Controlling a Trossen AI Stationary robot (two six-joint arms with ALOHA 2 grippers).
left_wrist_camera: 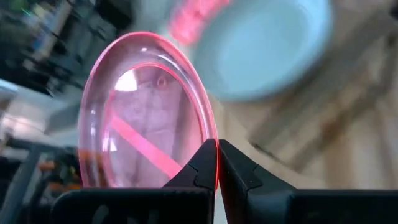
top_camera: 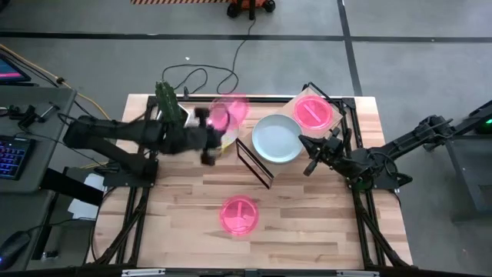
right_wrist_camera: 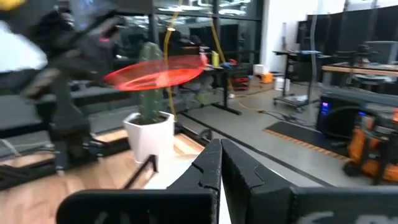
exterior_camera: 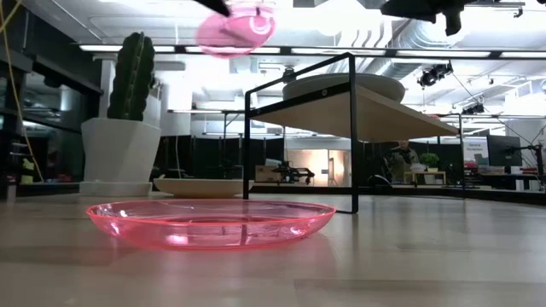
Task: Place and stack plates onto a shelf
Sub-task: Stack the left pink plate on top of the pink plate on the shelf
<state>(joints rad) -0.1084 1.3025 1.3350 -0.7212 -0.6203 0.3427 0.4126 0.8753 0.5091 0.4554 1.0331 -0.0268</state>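
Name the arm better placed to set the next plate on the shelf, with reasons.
Left. The left gripper is shut on the rim of a pink plate, held in the air beside the shelf. The right gripper holds nothing, fingers together, by the grey-green plate.

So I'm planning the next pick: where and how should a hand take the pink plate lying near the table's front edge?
Grip the pink plate by its rim. It lies flat and right way up on the tabletop, and the low view shows the rim flaring up off the wood. Coming from above, one finger inside and one outside, is probably best.
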